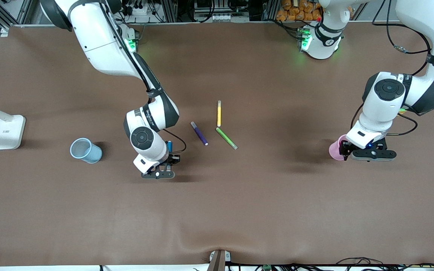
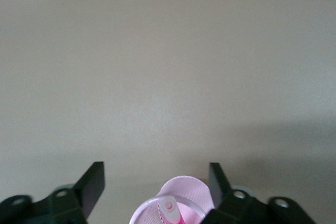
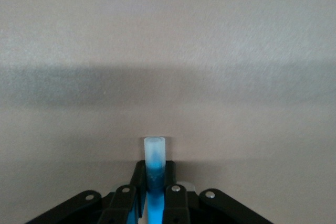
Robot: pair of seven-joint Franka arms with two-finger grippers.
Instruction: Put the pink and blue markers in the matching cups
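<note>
The pink marker (image 2: 170,209) already stands inside the pink cup (image 1: 334,149), which sits on the brown desk (image 1: 277,195) toward the left arm's end; the left pincer (image 2: 156,182) is right over that cup with its fingers spread apart and holding nothing, so that half of the job looks finished. The blue half is only partly done: the right pincer (image 1: 163,165) is clamped on the blue marker (image 3: 154,156), whose pale end sticks out past the fingertips in the right wrist view, and it hangs over bare desk between the blue cup (image 1: 85,150) and the loose pens. The blue cup is empty as far as can be seen and stands upright, its mouth facing up. What remains, by my reading, is carrying the blue marker across to that cup and dropping it in. The purple pen (image 1: 199,133), yellow pen (image 1: 219,113) and green pen (image 1: 226,138) lie untouched mid-desk
</note>
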